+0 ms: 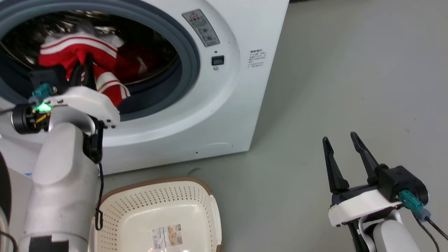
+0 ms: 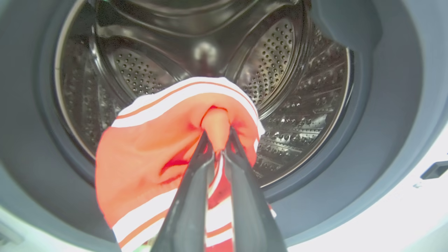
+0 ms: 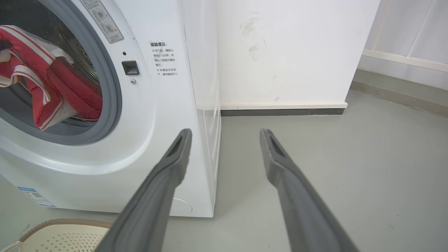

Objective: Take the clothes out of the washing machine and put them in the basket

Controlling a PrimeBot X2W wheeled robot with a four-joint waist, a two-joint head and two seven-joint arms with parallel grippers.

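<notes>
I have my left gripper [image 2: 217, 138] clamped on a red striped garment [image 2: 147, 154] at the mouth of the washing machine [image 1: 227, 105]; more red cloth [image 1: 138, 63] waits inside, the basket [image 1: 157, 199] holds none, right gripper [image 1: 339, 137] spread idle

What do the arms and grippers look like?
Same on left gripper and right gripper: two long tapering dark fingers, white wrist shell, black block. Right wrist has a teal connector, left a green light. Pale rounded left forearm with a black cable.
</notes>
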